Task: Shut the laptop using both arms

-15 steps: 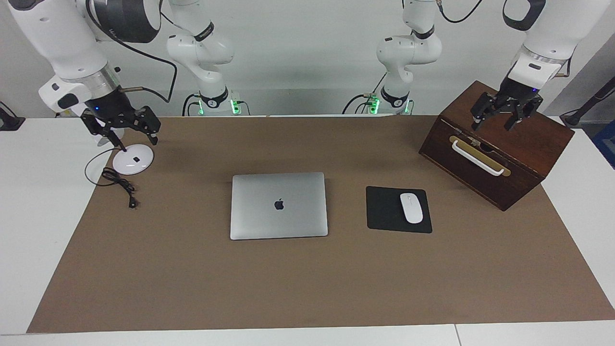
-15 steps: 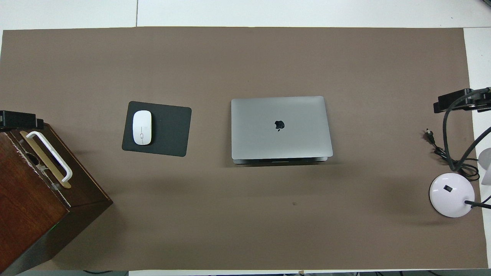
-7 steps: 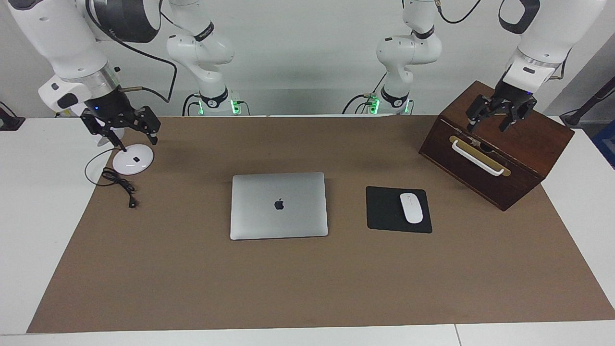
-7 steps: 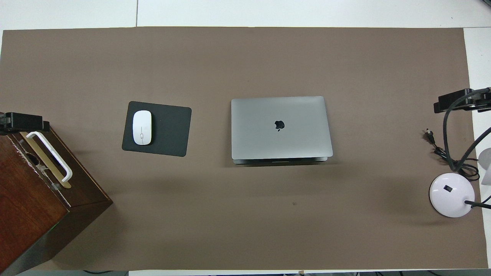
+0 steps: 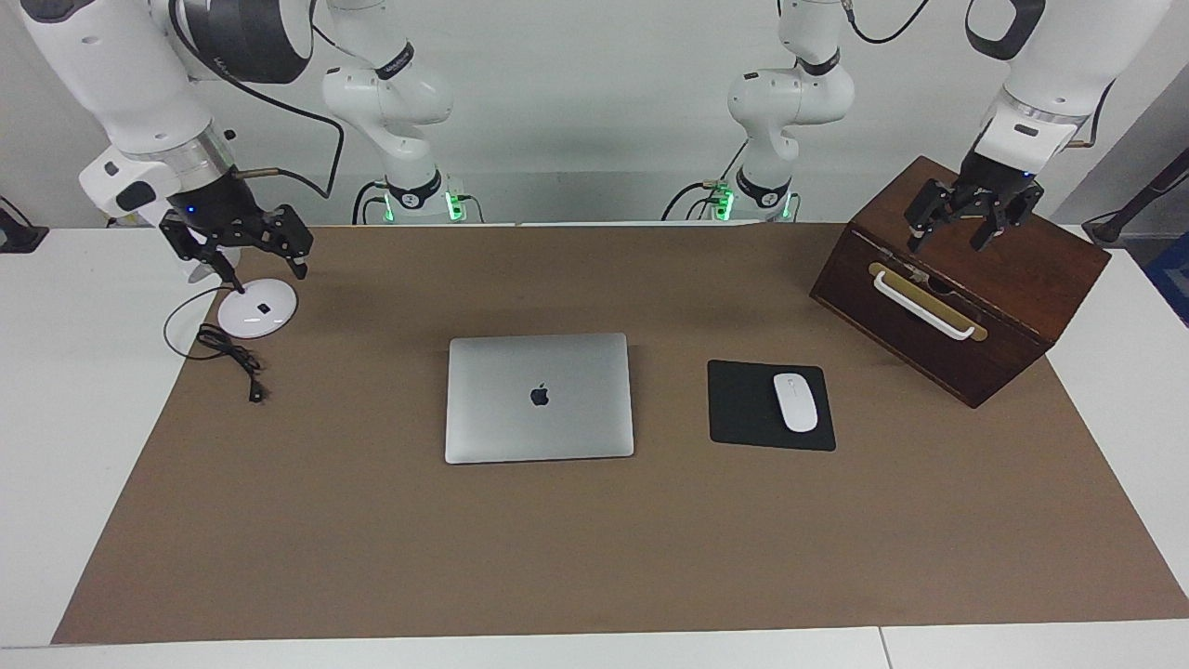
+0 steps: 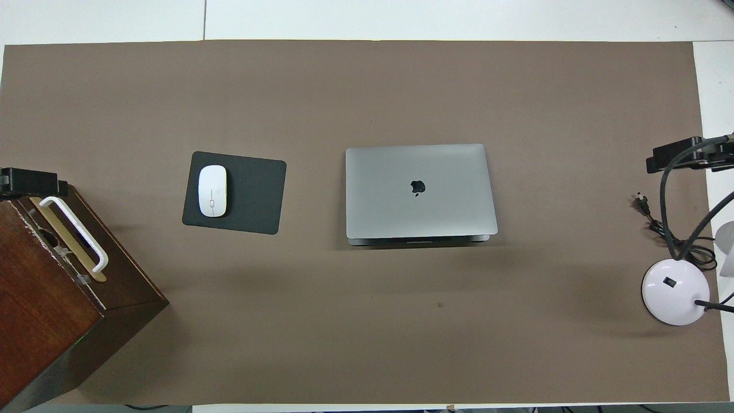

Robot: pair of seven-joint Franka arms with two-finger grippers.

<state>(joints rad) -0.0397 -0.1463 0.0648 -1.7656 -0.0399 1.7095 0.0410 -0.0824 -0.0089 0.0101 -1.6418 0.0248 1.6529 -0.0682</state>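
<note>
Thin silver-grey metal laptop (image 5: 539, 398) lies already shut on the worktop; task looks finished. Left gripper (image 5: 971, 223) over wooden box (image 5: 1022, 297) and right gripper (image 5: 243, 246) over white lamp base (image 5: 257, 308) hang open-fingered, empty.

Laptop (image 5: 539, 398) lies mid-mat; mouse (image 5: 795, 401) on pad (image 5: 743, 404) beside it, toward left arm's end.

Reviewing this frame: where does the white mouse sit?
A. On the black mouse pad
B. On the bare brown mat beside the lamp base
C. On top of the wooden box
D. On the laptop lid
A. The white mouse lies on the black mouse pad, at the pad's edge toward the left arm's end of the table, apart from the laptop.
</note>
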